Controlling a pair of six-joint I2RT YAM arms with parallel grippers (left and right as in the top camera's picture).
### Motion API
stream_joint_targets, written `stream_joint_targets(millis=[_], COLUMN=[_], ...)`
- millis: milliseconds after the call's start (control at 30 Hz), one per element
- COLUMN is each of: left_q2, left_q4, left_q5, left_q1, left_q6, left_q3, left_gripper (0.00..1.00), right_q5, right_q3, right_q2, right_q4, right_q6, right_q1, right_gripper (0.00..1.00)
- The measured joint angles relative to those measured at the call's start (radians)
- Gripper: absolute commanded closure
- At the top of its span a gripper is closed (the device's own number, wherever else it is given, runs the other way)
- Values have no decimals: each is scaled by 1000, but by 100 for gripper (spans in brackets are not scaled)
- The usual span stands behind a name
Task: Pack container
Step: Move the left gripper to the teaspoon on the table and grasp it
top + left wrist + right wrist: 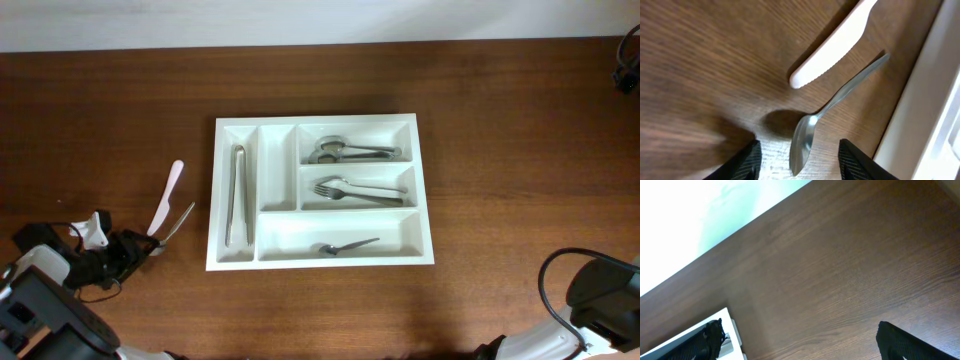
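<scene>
Straddling the spoon (837, 97) low in frame with left gripper (799, 150) jaws apart; right gripper (800, 340) jaws gaping. Likely handling light, stiff, slippery; favouring the neck for holding.

White rectangular container (330, 263) — five compartments, raised rim — flat on the wooden table (500, 200), mid-surface

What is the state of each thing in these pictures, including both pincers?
White five-compartment plastic cutlery tray: partly packed, second narrow compartment empty.
Metal tongs: lying in the tray's leftmost compartment.
Loose metal spoon: lying on the brown wooden table, outside the tray.
White plastic knife: lying on the table, apart from that spoon.
Left pincer: open around the spoon's bowl.
Right pincer: open, holding nothing.
</scene>
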Motion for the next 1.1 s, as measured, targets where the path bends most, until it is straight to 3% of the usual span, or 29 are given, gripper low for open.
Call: stream_joint_targets(millis=[167, 400, 700, 1100], left_q2=[16, 24, 74, 99], left_q4=[10, 16, 27, 32], left_q5=[13, 14, 47, 204], left_q1=[1, 1, 2, 2], left_q6=[-5, -7, -12, -10], left_q3=[0, 0, 1, 12], left_gripper=[67, 69, 98, 98], right_q5=[0, 0, 0, 0], right_q3=[0, 0, 0, 0], right_q2=[0, 0, 0, 0], right_q4=[0, 0, 0, 0], right_q6=[0, 1, 0, 0], right_q1=[0, 0, 0, 0], right_gripper=[1, 1, 1, 1])
